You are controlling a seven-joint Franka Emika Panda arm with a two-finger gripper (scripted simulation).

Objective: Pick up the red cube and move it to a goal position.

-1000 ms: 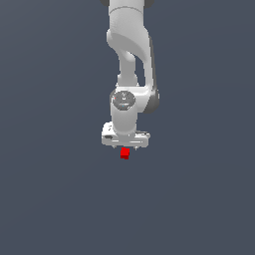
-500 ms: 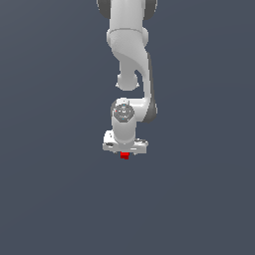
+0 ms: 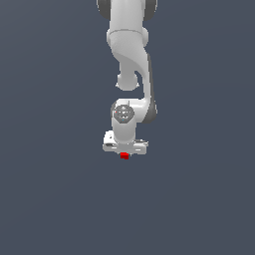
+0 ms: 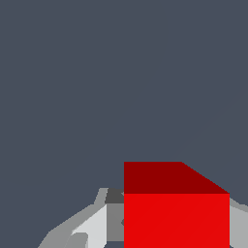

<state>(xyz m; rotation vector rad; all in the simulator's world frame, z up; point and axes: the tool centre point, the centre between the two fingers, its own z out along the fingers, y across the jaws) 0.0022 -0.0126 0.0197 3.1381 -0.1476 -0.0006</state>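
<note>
One cube, gripped where it stood

One red cube (image 3: 124,156) sits pinched between the jaws of the white gripper (image 3: 124,153), poking out just below the hand. In the wrist view the red cube (image 4: 176,213) fills the space between grey fingers (image 4: 92,227). Compared with half a second ago, the arm has folded lower and the gripper sits slightly lower in the exterior view. Plain grey-blue ground (image 3: 50,199) lies all around.
</note>
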